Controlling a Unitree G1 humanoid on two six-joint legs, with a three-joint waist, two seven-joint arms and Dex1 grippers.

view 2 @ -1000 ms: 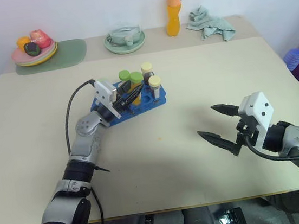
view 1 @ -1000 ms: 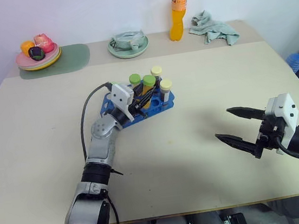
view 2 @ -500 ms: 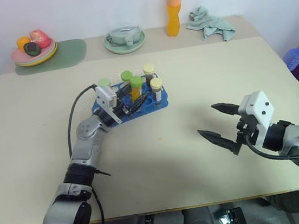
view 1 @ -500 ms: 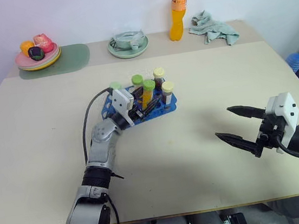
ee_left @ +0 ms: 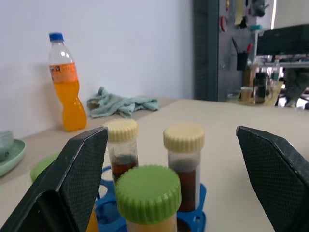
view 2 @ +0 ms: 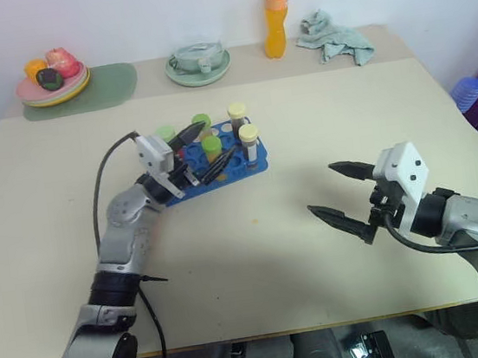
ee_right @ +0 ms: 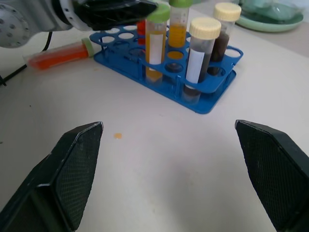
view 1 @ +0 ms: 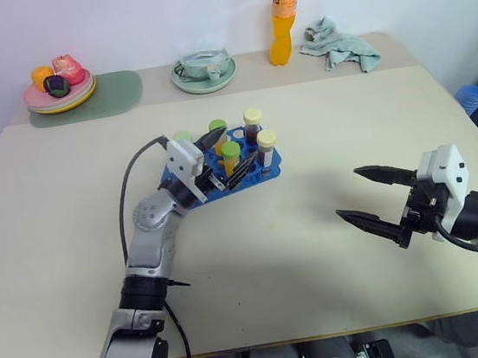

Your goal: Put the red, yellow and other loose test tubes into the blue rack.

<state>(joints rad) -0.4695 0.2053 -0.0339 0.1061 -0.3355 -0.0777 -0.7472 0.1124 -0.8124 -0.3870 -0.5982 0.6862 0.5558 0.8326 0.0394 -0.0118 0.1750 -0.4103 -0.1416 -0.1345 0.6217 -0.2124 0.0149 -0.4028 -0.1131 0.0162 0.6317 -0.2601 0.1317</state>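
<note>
from the head camera, the left arm reaches forward across the table with its wrist angled up a bit, and the left gripper hangs right over the near-left part of the blue rack, fingers spread wide with nothing in them. the yellow-orange tube with the green cap stands in the rack right between those fingers, apart from them as far as i can tell. two dark brown tubes with cream caps stand upright at the right end of the rack. the right arm sits low on the right side, well apart from the rack, and the right gripper points left, gaping wide and empty. at the back edge there's an orange drink bottle, a crumpled cloth, a pale green plate with a cup on it and a plate of fruit. left wrist view: both black fingers stand far apart, with a green cap and two cream-capped brown tubes in the gap, bottle and cloth behind. right wrist view: its wide-set fingers frame bare table, with the rack further ahead holding five upright tubes, and a red tube with a green cap lying flat on the table just beside the rack's far-left corner, under the left gripper.
</note>
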